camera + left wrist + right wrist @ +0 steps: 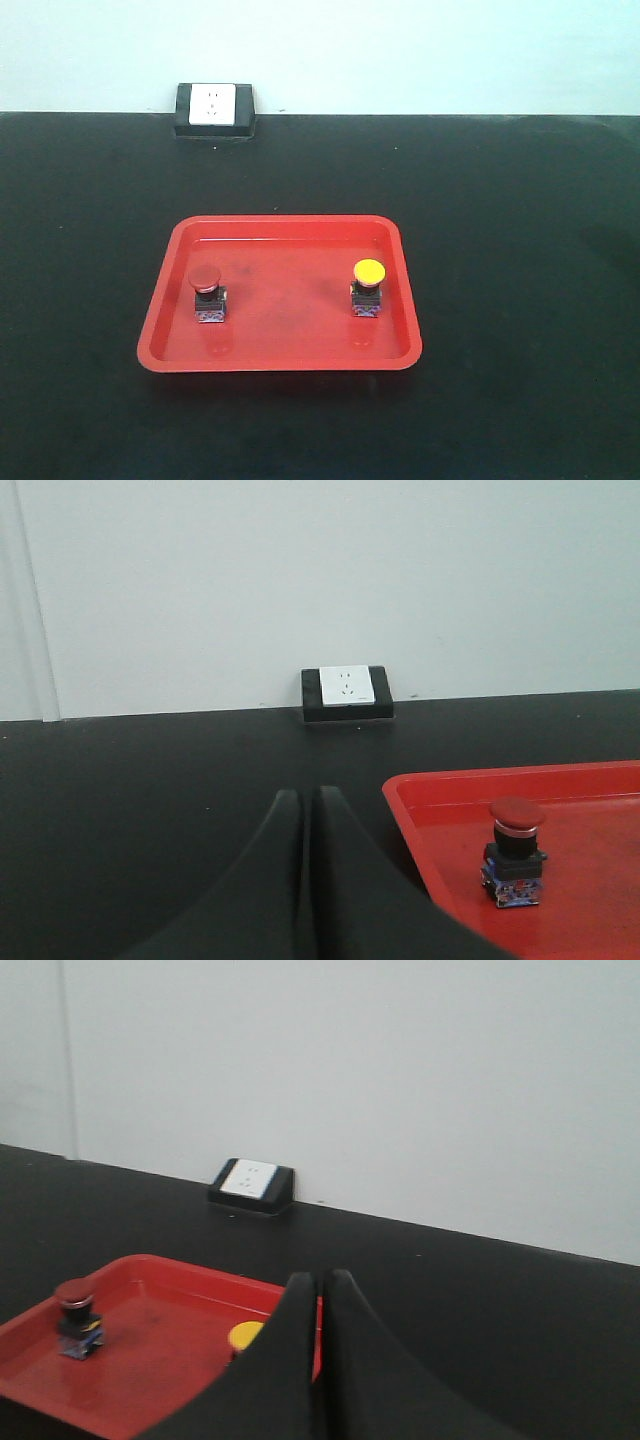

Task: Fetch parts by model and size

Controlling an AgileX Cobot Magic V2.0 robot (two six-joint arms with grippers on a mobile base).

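now both switches stand upright in the red tray: red-capped switch lower right of the pressed-together left gripper; yellow-capped switch just left of the pressed-together right gripper.

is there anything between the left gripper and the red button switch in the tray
Nothing visible stands in the way. In the left wrist view the left gripper, jaws closed together, sits over bare black table; the red-capped switch stands upright just inside the red tray, ahead and to the right. Only the tray's low rim lies between them.
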